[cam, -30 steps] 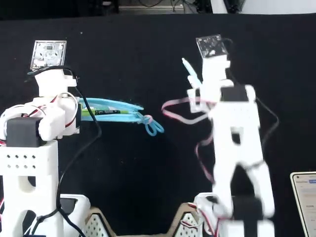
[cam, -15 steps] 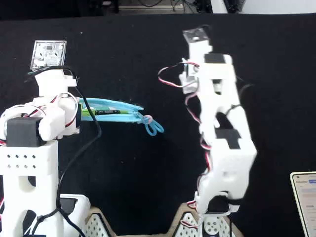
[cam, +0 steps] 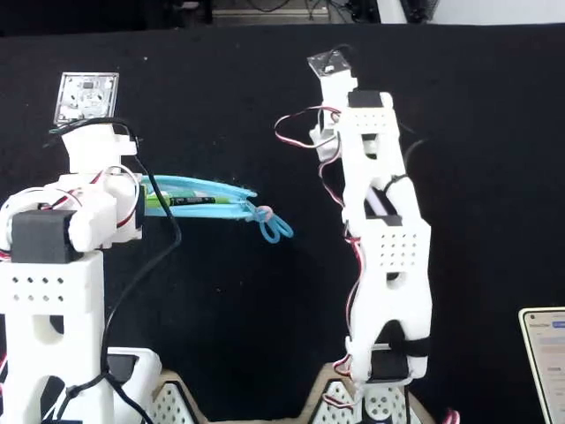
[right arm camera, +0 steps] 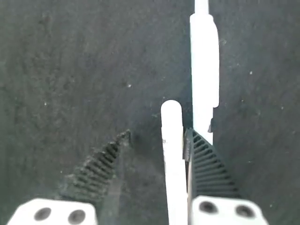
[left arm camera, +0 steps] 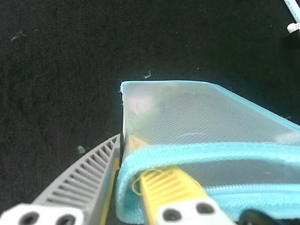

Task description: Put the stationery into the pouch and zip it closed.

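My left gripper (left arm camera: pixel 129 151) is shut on the end of a clear pouch (left arm camera: pixel 197 117) with blue zipper trim, its yellow finger inside the mouth and its grey finger outside. From above, the pouch (cam: pixel 199 196) hangs just over the black table with a green pen (cam: pixel 190 201) in it and a blue zipper loop (cam: pixel 274 226) at its free end. My right arm (cam: pixel 380 212) stretches far across the table. My right gripper (right arm camera: pixel 157 134) is open and low over the cloth, with a white pen (right arm camera: pixel 171 140) lying between its jaws against one finger. A second white pen (right arm camera: pixel 204 70) lies just beyond.
The table is covered in black cloth (cam: pixel 221 318). A phone (cam: pixel 546 353) lies at the near right edge. The arm bases (cam: pixel 53 353) stand along the front. A pale pen tip (left arm camera: pixel 293 16) lies far off, past the pouch.
My right arm has swung leftward and stretched out low over the far table, covering the pale pen there. The left arm and the pouch have kept still.
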### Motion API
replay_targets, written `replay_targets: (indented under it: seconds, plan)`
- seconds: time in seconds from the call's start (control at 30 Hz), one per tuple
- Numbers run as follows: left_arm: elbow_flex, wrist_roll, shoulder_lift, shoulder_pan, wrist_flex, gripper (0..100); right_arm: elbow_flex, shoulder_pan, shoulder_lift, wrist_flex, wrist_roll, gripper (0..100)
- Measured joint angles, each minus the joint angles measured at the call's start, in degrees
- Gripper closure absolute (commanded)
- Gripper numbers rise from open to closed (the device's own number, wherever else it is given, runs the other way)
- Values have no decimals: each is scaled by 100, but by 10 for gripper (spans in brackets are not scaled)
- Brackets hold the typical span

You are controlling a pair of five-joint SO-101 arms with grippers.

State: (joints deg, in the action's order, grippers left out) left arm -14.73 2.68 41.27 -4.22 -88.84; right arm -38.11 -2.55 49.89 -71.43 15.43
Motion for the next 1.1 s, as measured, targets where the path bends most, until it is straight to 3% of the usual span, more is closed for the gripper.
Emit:
replay_targets:
  seconds: [0.17,0.3,0.47,0.8,1.1]
  plan:
    - [0,0,0,0,0,970,-387,0,308,-79,440,843]
    - [0,0,0,0,0,970,-765,0,642,-79,589,989]
    - [0,0,0,0,0,970,-1389,-9,835,-457,615,988]
    - [0,0,0,0,0,970,-3719,-9,835,-2743,378,988]
    - [0,0,0,0,0,970,-2901,0,440,-2769,-290,988]
